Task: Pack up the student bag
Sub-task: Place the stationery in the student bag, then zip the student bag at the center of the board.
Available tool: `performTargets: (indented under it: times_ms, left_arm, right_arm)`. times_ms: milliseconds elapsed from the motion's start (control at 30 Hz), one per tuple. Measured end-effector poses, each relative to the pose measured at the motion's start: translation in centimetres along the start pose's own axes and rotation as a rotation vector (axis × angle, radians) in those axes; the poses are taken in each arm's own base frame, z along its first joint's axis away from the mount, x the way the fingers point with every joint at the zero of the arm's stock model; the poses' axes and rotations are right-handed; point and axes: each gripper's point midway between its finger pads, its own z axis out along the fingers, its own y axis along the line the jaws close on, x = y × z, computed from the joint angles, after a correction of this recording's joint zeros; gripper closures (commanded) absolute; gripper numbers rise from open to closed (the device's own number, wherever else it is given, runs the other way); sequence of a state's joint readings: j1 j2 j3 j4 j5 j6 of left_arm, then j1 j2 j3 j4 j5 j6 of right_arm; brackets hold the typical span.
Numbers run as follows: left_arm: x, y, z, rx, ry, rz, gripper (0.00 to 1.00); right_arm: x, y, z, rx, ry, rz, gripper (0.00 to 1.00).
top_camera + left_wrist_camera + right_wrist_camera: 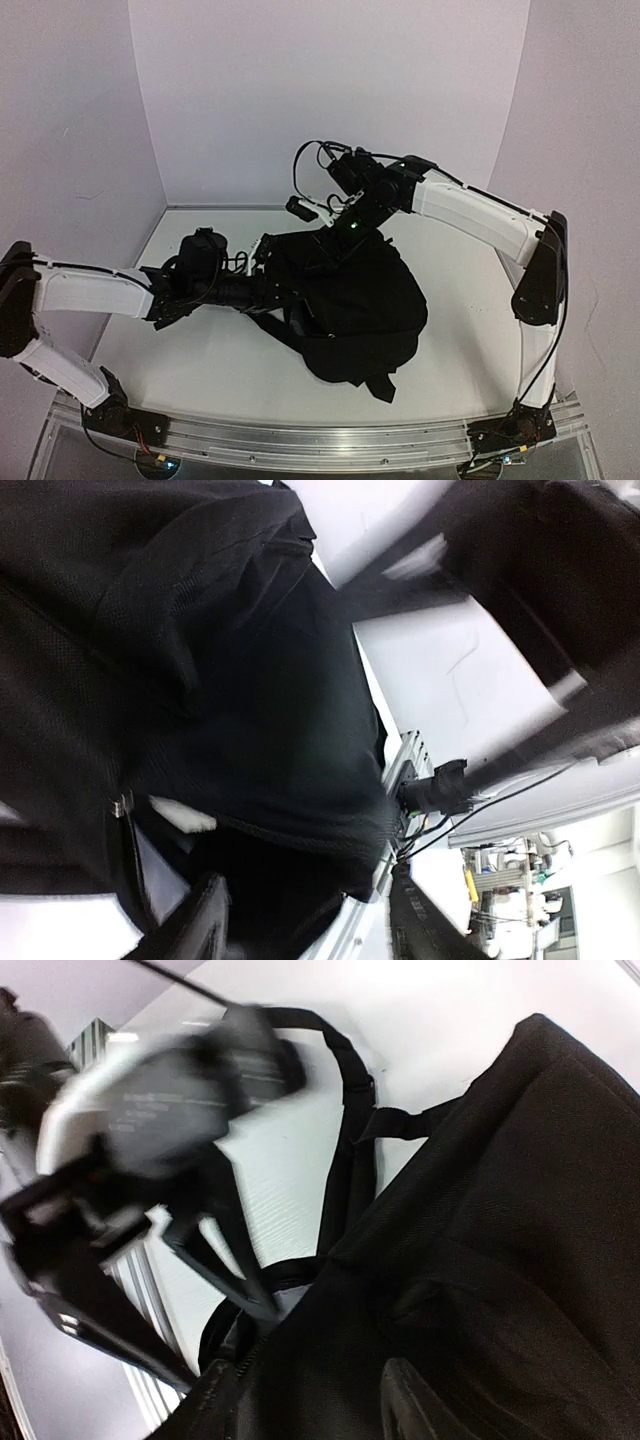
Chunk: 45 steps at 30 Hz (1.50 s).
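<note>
While the student bag point(350, 300) is lying slumped in the middle of the table point(470, 340), the left gripper point(305, 925) is sitting at its left edge with jaws spread, pinching nothing, and the right gripper point(310, 1405) is hanging close over its far side, jaws likewise apart; contact with the fabric is unclear

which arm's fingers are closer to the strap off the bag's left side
Left. The left fingers are at the bag's left edge, right beside the strap. The right fingers are over the bag's far edge, farther from it.
</note>
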State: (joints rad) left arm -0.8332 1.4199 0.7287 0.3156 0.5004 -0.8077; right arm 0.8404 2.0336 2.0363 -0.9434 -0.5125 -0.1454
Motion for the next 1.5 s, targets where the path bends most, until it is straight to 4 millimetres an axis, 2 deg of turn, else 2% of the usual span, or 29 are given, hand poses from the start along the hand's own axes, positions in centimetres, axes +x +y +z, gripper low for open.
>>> performTargets:
  times_ms: [167, 267, 367, 500, 600, 667, 833, 1000, 1200, 1300, 1500]
  left_arm:
    - [0.2, -1.9, -3.5, -0.038, -0.009, 0.089, 0.41]
    - [1.0, -2.0, -4.4, -0.077, 0.03, 0.13, 0.43]
    - [2.6, -2.1, -4.3, -0.127, 0.106, 0.177, 0.43]
    - [5.2, -2.6, -3.5, -0.18, 0.237, 0.255, 0.44]
    - [6.1, -2.6, -2.3, -0.214, 0.302, 0.301, 0.42]
    - [6.2, -1.9, -1.5, -0.249, 0.328, 0.317, 0.39]
    - [6.0, -0.2, 0.7, -0.313, 0.387, 0.343, 0.35]
    - [6.5, 1.0, 2.9, -0.321, 0.455, 0.344, 0.37]
    - [8.3, 0.9, 3.8, -0.246, 0.533, 0.303, 0.57]
    - [8.6, -0.2, 3.9, -0.186, 0.544, 0.286, 0.69]
    - [8.4, -2.6, 3.4, -0.097, 0.538, 0.263, 0.86]
  right_arm:
    - [0.7, 0.3, -1.6, -0.008, -0.016, 0.0, 0.31]
    - [1.7, 1.5, -3.8, -0.012, -0.032, -0.021, 0.31]
    - [3.4, 2.8, -6.0, -0.012, -0.038, -0.047, 0.33]
    - [7.9, 3.6, -7.0, -0.01, 0.011, -0.086, 0.37]
    - [11.2, 3.2, -6.6, 0.014, 0.078, -0.111, 0.39]
    - [12.6, 2.8, -6.1, 0.026, 0.115, -0.116, 0.39]
    - [14.3, 2.0, -5.4, 0.049, 0.161, -0.139, 0.43]
    - [15.1, 1.8, -5.6, 0.071, 0.153, -0.162, 0.46]
    - [15.8, 1.1, -5.2, 0.107, 0.14, -0.193, 0.47]
    - [15.8, 0.8, -4.9, 0.115, 0.132, -0.209, 0.47]
    - [15.2, 0.5, -4.3, 0.127, 0.098, -0.24, 0.47]
